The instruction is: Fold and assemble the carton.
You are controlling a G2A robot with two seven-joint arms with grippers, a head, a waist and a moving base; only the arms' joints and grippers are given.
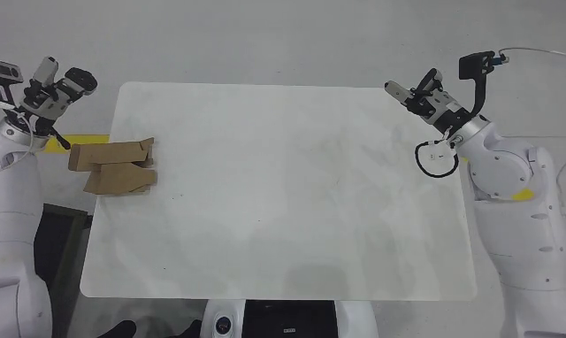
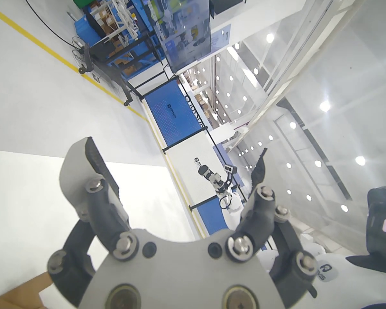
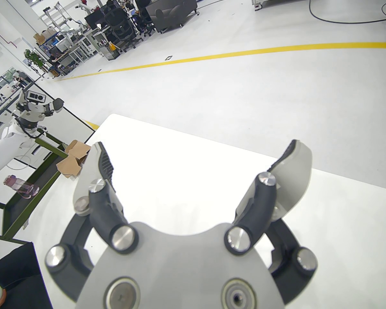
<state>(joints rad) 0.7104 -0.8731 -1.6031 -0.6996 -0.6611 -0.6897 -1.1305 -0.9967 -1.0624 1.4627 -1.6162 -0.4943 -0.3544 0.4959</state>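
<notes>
The carton is brown cardboard, still flat and unassembled. It looks like two slabs lying one partly over the other, with short flaps jutting from the end nearer the table's middle. It lies at the left edge of the white table, toward the far corner, and its outer end hangs past the rim. The left gripper sits near it, off the table beside that far left corner, not touching the cardboard, its fingers spread wide with nothing between them. The right gripper is well apart, at the far right corner, fingers likewise splayed and empty.
</notes>
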